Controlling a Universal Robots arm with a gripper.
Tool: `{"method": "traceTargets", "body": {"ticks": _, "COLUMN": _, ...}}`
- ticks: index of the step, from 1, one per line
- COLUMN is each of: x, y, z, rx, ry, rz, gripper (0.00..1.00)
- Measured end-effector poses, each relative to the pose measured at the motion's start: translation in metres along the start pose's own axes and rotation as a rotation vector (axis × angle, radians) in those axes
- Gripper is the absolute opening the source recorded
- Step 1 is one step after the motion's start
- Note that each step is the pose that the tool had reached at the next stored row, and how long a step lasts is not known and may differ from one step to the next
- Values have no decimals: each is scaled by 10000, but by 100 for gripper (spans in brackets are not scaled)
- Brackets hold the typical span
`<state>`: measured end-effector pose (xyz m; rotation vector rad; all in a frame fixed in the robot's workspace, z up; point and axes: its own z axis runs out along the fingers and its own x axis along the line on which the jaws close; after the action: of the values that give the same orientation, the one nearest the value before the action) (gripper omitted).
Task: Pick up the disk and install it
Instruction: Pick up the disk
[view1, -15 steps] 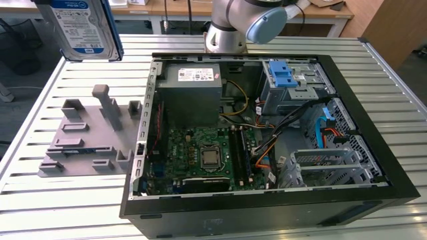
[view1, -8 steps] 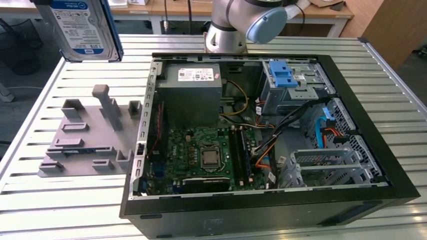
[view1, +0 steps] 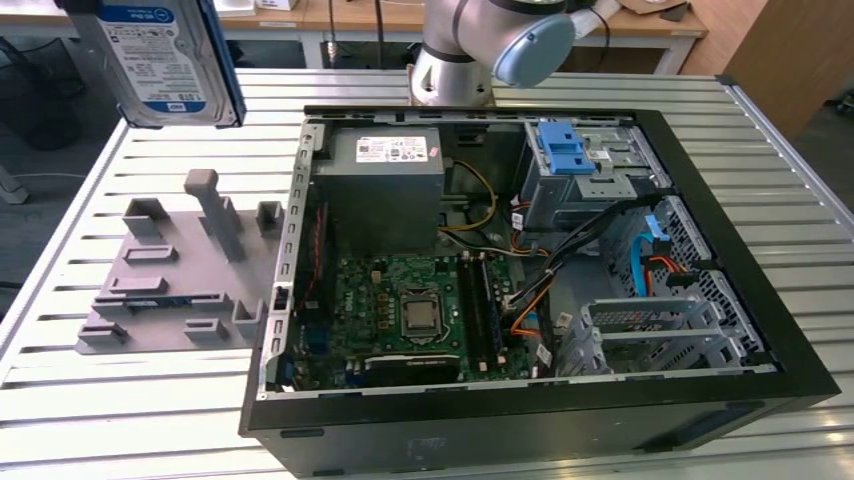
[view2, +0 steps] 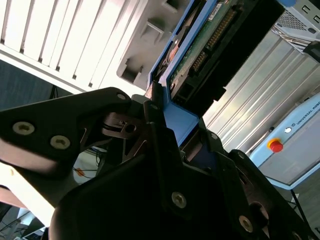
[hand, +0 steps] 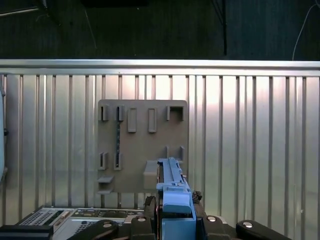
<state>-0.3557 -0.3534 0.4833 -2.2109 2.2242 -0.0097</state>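
The disk (view1: 167, 60), silver with a blue-and-white label and a blue carrier frame, hangs upright high above the far corner of the table on the exterior view's left, over the grey holder plate (view1: 174, 270). In the second wrist view my gripper (view2: 161, 116) is shut on the blue carrier end of the disk (view2: 210, 45). The first wrist view looks straight down: the disk's blue edge (hand: 171, 180) sticks out from my gripper (hand: 173, 212) above the holder plate (hand: 142, 145).
An open computer case (view1: 747, 330) lies on the slatted metal table (view1: 160, 420), to the exterior view's right of the holder plate. Inside it are a grey power supply (view1: 387, 170), a drive cage with a blue latch (view1: 581, 160), a motherboard (view1: 414, 310) and loose cables.
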Motion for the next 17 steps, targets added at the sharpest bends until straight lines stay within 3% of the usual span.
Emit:
{"method": "traceTargets", "body": {"ticks": 5, "x": 78, "y": -7, "z": 2, "rx": 2, "ry": 28, "rz": 0, "gripper": 36}}
{"method": "traceTargets", "body": {"ticks": 8, "x": 97, "y": -65, "z": 3, "rx": 1, "ry": 30, "rz": 0, "gripper": 36}}
{"method": "traceTargets", "body": {"ticks": 13, "x": 110, "y": -217, "z": 5, "rx": 2, "ry": 30, "rz": -1, "gripper": 36}}
{"method": "traceTargets", "body": {"ticks": 17, "x": 161, "y": -233, "z": 9, "rx": 2, "ry": 29, "rz": 0, "gripper": 36}}
